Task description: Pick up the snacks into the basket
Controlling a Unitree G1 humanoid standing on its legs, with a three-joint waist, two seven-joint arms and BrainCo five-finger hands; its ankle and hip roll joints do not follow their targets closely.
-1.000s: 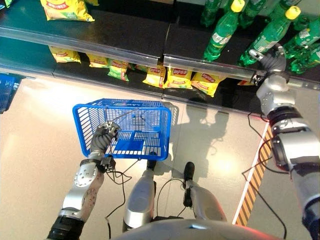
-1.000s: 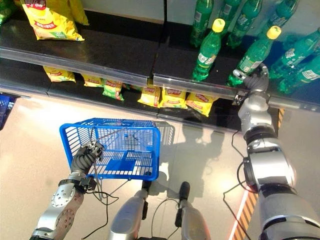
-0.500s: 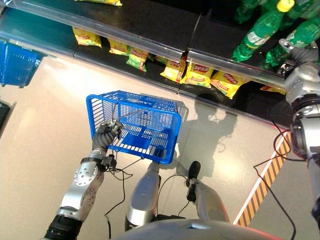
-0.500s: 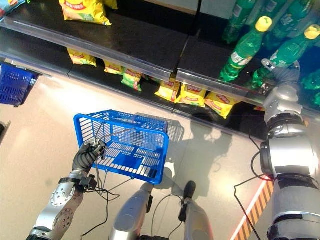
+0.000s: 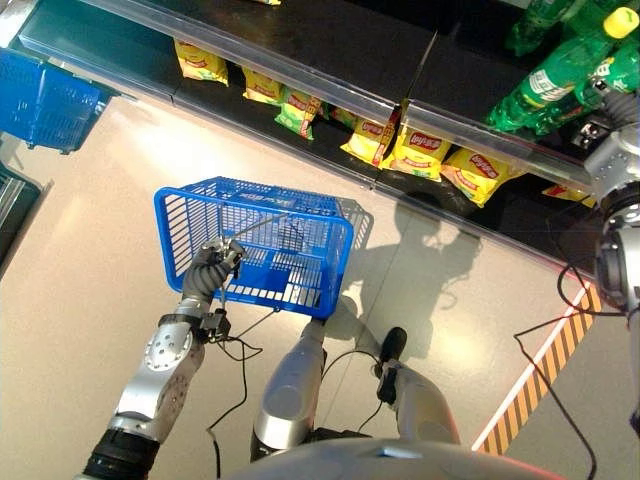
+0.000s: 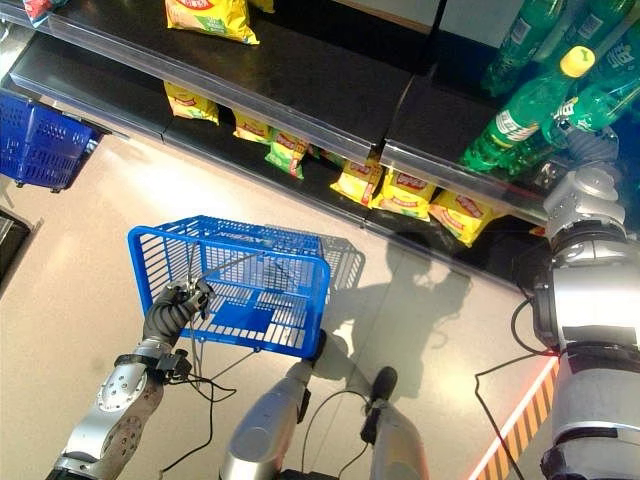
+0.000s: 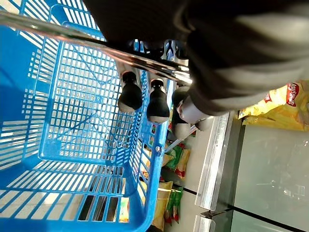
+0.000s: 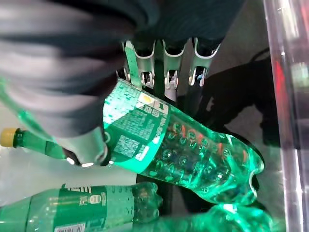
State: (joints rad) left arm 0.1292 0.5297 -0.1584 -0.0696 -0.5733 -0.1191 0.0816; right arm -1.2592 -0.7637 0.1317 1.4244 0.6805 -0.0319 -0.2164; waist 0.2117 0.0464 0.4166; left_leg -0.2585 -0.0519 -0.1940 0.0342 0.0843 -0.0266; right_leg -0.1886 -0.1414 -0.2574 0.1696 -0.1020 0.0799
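An empty blue plastic basket [image 5: 255, 240] hangs low over the floor in front of the shelves. My left hand [image 5: 207, 272] is shut on its wire handle [image 7: 96, 46]. Yellow snack bags [image 5: 415, 155] lie in a row on the bottom shelf beyond the basket, and another yellow bag [image 6: 210, 15] lies on the shelf above. At the far right, my right hand [image 6: 590, 165] reaches onto the upper shelf. In the right wrist view its fingers [image 8: 166, 67] and thumb [image 8: 89, 145] are curled round a green bottle [image 8: 183, 150].
More green bottles [image 6: 525, 100] with yellow caps stand on the upper right shelf. A second blue basket [image 5: 45, 100] stands on the floor at the far left. A clear plastic lip [image 5: 300, 75] edges the shelf. Yellow-black striped tape [image 5: 530, 385] runs along the floor at the right.
The whole view has shifted as the camera moved. My left hand still holds the basket's handle and my right hand stays at the bottles.
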